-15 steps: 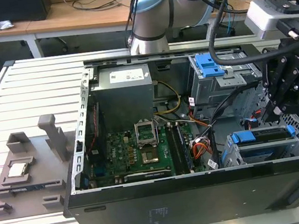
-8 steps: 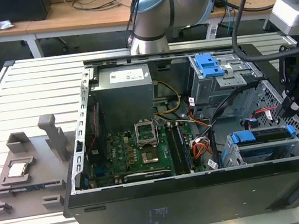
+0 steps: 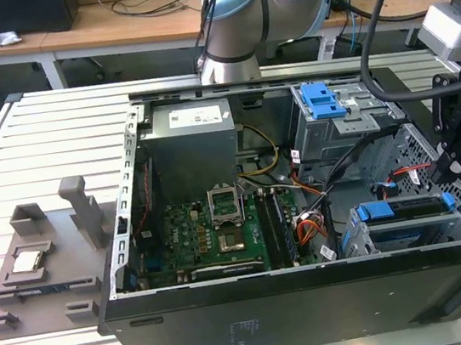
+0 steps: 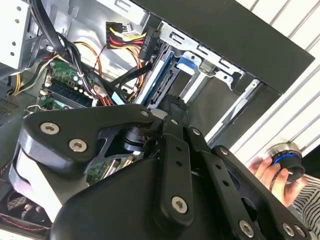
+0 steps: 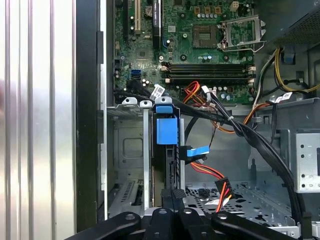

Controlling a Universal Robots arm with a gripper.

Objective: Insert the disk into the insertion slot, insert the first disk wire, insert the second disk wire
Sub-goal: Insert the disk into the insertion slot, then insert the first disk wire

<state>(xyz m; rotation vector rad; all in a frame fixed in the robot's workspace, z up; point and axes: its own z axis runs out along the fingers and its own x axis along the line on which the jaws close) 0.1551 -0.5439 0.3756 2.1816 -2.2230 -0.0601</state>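
the disk [image 3: 403, 210] sits on edge in the insertion slot [image 3: 353, 239], the low grey cage at the corner of the open computer case [image 3: 235, 326] toward the exterior view's right, and its blue carrier looks level with the cage rails, so the seating step appears done. the tool [image 3: 446, 166] hangs just above that corner. in the first wrist view the tool [image 5: 172, 192] is lined up with the disk's [image 5: 166, 131] narrow edge, near it, though contact cannot be made out. the tool's fingers look pressed together, with nothing visible pinched between them. a flat blue wire [image 5: 197, 151] and a bundle of red, yellow and black power wires [image 5: 207, 172] lie loose just beside the disk, seemingly unplugged. as a judgement, the disk is stiff, fairly weighty and sensitive to knocks, and is best held by the plastic carrier's edges, not its labelled face. the wires are light and floppy, so the rigid plug ends are the only sound places to pinch, and thin contacts would not forgive a skewed push. in the second wrist view a person's hand [image 4: 265, 167] holds a round knob over the slatted bench [image 3: 38, 148], well apart from the tool.
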